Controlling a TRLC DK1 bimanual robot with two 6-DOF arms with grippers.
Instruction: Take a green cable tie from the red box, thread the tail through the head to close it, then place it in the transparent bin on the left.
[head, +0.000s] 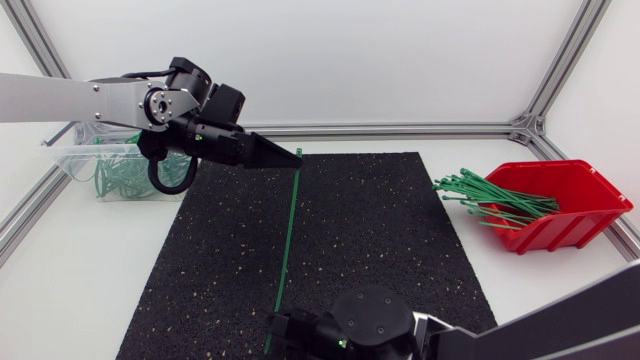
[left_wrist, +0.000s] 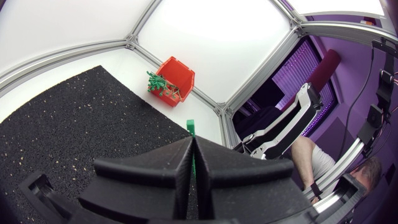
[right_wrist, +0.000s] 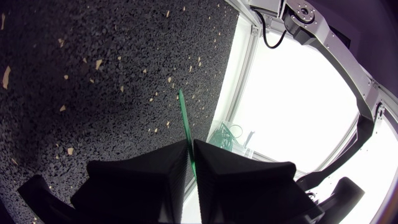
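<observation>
Left gripper (head: 291, 158): fingers pressed together on the head end of one green cable tie (head: 286, 235), the square head just clear of the tips. Right gripper (head: 276, 326): fingers likewise pinched on the tail end, at the near edge of the black mat (head: 380, 240). The tie runs straight between the two grippers, across the mat. Red box (head: 590, 215) at the right, off the mat, loose green ties (head: 495, 200) sticking out of it. Transparent bin (head: 70, 158) at the far left behind the left arm, looped ties (head: 120, 178) inside.
</observation>
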